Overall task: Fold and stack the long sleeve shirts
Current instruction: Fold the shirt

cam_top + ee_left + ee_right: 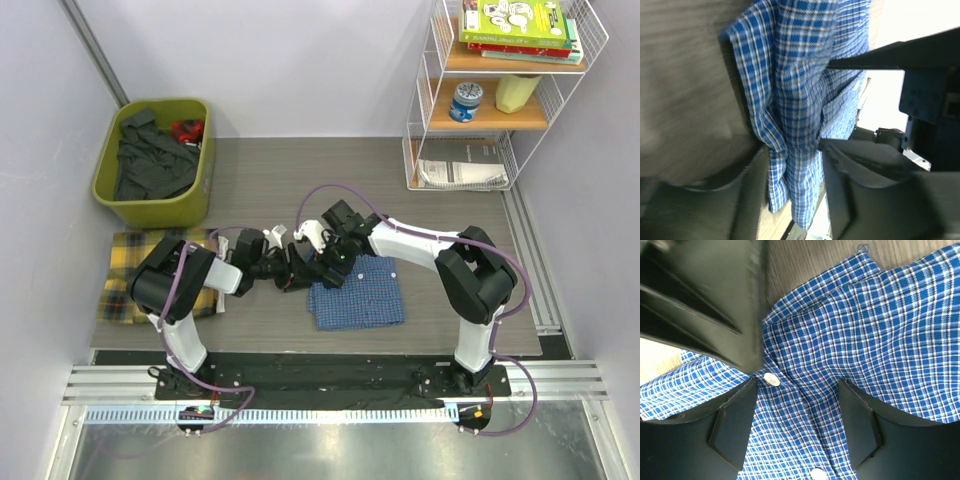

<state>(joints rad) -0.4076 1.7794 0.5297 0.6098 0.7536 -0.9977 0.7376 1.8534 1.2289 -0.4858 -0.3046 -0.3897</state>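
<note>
The blue check long sleeve shirt (pixel 358 292) lies folded on the table just right of centre. The yellow plaid long sleeve shirt (pixel 128 278) lies at the left edge, partly under the left arm. Both grippers meet at the blue shirt's upper left corner. My left gripper (pixel 792 150) has a bunched fold of the blue shirt (pixel 790 90) filling the gap between its fingers. In the top view the left gripper (pixel 292 268) sits just left of the right gripper (pixel 335 264). My right gripper (pixel 797 385) stands open over the blue shirt's button placket (pixel 805 405), its fingers (pixel 735 425) spread on either side.
A green bin (pixel 200 190) holding dark clothes stands at the back left. A white wire shelf (pixel 428 120) with books, a tin and papers stands at the back right. The black base rail (pixel 320 375) runs along the table's near edge.
</note>
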